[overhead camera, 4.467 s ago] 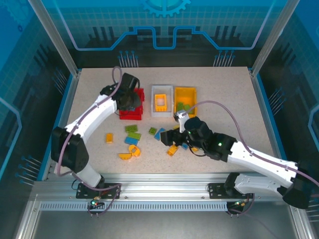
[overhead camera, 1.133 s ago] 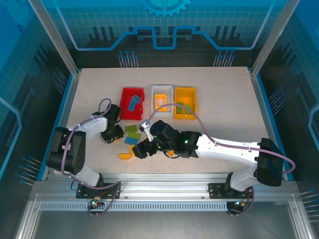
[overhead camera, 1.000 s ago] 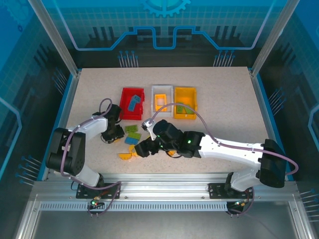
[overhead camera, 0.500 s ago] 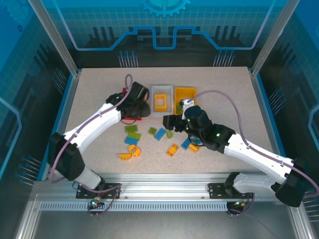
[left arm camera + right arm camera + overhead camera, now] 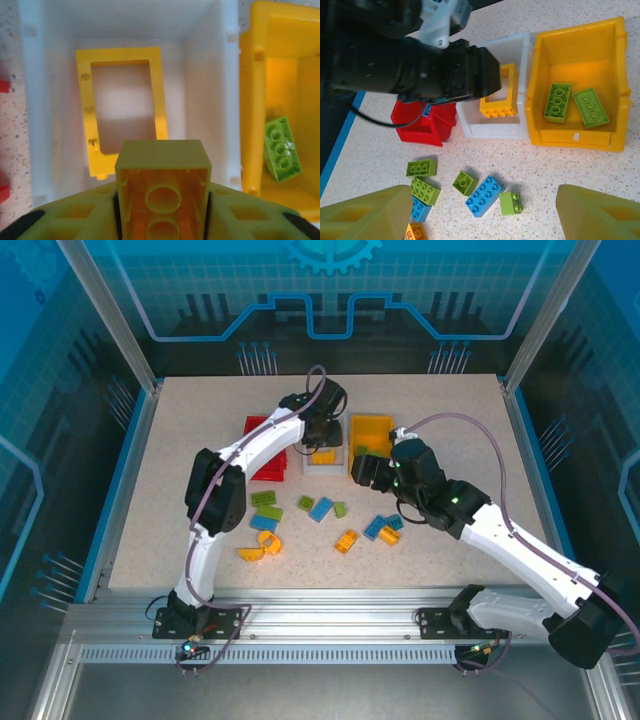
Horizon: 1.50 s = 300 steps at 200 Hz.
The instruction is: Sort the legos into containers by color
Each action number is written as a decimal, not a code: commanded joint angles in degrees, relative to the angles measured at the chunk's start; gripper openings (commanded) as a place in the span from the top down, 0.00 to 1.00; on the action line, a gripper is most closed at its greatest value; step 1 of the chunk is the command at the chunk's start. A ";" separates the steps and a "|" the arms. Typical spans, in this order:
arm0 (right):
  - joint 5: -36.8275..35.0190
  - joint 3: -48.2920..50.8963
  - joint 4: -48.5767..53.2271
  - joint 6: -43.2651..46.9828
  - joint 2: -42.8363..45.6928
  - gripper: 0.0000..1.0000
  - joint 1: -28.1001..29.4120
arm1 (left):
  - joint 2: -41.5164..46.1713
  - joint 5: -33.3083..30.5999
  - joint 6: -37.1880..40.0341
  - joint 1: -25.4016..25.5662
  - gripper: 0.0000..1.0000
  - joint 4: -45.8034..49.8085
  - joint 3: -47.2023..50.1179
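Left gripper point(image 5: 322, 438): over the white bin point(image 5: 27, 100), jaws clenched on a yellow brick point(image 5: 162, 187). In the left wrist view the brick sits between the two fingers point(image 5: 75, 220) with its hollow underside toward the camera, above the near part of the bin.

White bin: holds a yellow frame point(image 5: 122, 110), lying flat on the floor.

Yellow bin point(image 5: 575, 137): just right of the white bin, walls touching or nearly so. Two green bricks point(image 5: 557, 102) lie inside, side by side, hollow undersides up.

Red bin point(image 5: 422, 127): left of the white bin, partly hidden by the left arm; contents cannot be told.

Right gripper point(image 5: 480, 212): jaws released and wide apart, nothing between them. It hangs above the table point(image 5: 450, 410) in front of the white and yellow bins, close to the yellow bin's near wall in the top view.

Loose legos on the table, in front of the bins:
- blue brick point(image 5: 485, 195), between a green one point(image 5: 465, 182) and a small green one point(image 5: 511, 202)
- two green bricks at left point(image 5: 421, 167), one behind the other
- orange brick point(image 5: 347, 540), near the middle
- blue and orange pair point(image 5: 382, 530), touching
- yellow pieces point(image 5: 258, 548), nearest the arm bases
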<state>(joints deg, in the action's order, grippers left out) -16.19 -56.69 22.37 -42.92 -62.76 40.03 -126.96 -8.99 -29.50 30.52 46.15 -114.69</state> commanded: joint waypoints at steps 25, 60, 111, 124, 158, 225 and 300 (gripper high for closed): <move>0.79 0.00 2.88 0.20 2.53 0.22 -1.04 | -2.15 0.82 0.65 -1.16 0.44 5.08 -4.61; 0.06 0.67 5.14 1.22 3.38 0.22 -1.10 | 3.48 0.80 0.31 -0.67 0.44 4.53 -2.23; 0.34 0.81 10.26 3.02 -3.51 0.26 1.58 | 24.44 -0.31 -5.06 2.91 0.45 -1.25 15.44; 0.34 -0.88 11.86 4.07 -9.09 0.28 3.79 | 32.01 0.00 -7.71 4.38 0.45 -4.67 24.99; 2.77 -5.35 12.09 7.56 -23.87 0.30 8.51 | 52.54 1.09 -15.61 9.09 0.44 -10.52 47.19; 3.28 -12.24 10.63 10.88 -41.76 0.38 6.74 | 78.06 3.94 -23.34 14.54 0.43 -9.80 65.90; 3.26 -15.91 11.05 11.88 -47.63 0.60 4.82 | 81.90 4.07 -24.03 14.57 0.44 -9.62 67.85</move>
<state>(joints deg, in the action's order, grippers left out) -13.23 -71.26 32.77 -31.64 -109.36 45.34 -44.91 -6.09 -52.66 44.80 36.62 -47.33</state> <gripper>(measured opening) 0.445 0.565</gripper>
